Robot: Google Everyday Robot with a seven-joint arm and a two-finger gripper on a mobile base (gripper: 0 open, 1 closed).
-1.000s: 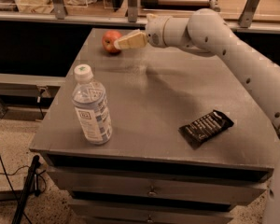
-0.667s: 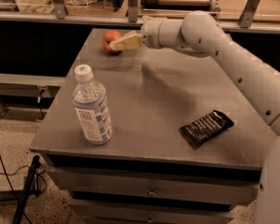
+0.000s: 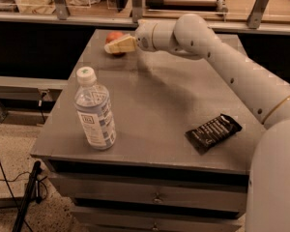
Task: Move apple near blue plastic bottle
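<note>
The red-orange apple sits near the far left corner of the grey table, partly hidden behind my gripper. My gripper reaches in from the right on the white arm, its cream-coloured tips right in front of the apple and overlapping it. The blue plastic bottle, clear with a white cap and a white-and-blue label, stands upright near the table's front left edge, well apart from the apple.
A flat black snack wrapper lies near the table's front right. My white arm crosses the right side of the table. A counter with metal posts runs behind the table. Drawers sit under the tabletop.
My gripper has moved a little further left and toward the apple, now covering more of it. The apple, bottle and wrapper have not moved.
</note>
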